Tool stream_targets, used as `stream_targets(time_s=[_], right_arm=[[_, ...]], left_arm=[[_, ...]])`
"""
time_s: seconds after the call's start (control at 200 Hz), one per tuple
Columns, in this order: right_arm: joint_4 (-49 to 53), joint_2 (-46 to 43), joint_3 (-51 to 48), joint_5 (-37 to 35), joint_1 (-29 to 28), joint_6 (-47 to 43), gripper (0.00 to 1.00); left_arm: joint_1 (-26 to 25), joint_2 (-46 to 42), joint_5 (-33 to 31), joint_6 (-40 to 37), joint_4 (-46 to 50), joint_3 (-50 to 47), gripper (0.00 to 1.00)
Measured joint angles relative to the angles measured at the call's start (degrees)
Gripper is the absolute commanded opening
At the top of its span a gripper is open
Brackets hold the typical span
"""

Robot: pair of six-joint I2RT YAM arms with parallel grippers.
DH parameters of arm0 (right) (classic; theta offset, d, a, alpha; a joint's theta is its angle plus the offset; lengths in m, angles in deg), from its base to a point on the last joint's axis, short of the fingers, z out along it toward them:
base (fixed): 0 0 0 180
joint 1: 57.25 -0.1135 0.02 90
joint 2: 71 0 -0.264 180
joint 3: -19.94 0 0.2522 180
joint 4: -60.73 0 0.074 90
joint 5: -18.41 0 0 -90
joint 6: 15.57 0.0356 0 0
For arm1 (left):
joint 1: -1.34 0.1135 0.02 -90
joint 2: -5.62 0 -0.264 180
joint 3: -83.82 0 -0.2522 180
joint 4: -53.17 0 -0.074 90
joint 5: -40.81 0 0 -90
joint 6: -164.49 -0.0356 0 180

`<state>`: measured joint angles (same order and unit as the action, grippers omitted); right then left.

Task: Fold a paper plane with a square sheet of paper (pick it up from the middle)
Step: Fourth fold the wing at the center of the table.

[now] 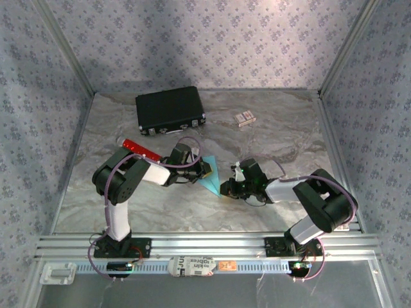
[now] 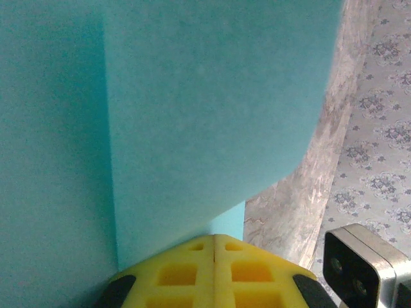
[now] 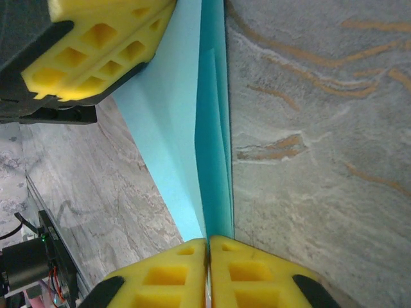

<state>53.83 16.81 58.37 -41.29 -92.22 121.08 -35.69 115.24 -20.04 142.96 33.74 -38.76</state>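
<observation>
The light cyan-blue sheet of paper [image 1: 210, 179] is folded into a layered, pointed wedge and hangs between both arms at the table's middle. My left gripper [image 1: 204, 168] is shut on its upper left edge. In the left wrist view the yellow jaws [image 2: 214, 239] meet with the paper [image 2: 212, 115] rising straight out of them. My right gripper [image 1: 226, 189] is shut on the paper's lower tip. In the right wrist view its jaws [image 3: 208, 240] pinch the stacked layers [image 3: 209, 128] edge-on, and the left gripper's yellow fingers [image 3: 96, 51] clamp the far end.
A black case [image 1: 170, 110] lies at the back left, and a red tube [image 1: 140, 149] lies beside the left arm. A small patterned box [image 1: 244, 118] sits at the back right. Patterned walls enclose the marbled table [image 1: 289, 141] on three sides.
</observation>
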Motion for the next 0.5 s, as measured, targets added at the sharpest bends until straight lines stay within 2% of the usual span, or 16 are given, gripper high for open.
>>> stream_targets(time_s=[0.105, 0.27, 0.5], right_arm=[[1.6, -0.8, 0.0, -0.1, -0.1, -0.6, 0.12], [2.7, -1.0, 0.0, -0.3, -0.1, -1.3, 0.05], [2.7, -1.0, 0.0, -0.4, -0.1, -1.2, 0.1]], left_arm=[[0.0, 0.0, 0.0, 0.0, 0.0, 0.0, 0.03], [0.0, 0.0, 0.0, 0.0, 0.0, 0.0, 0.03], [0.0, 0.0, 0.0, 0.0, 0.0, 0.0, 0.02]])
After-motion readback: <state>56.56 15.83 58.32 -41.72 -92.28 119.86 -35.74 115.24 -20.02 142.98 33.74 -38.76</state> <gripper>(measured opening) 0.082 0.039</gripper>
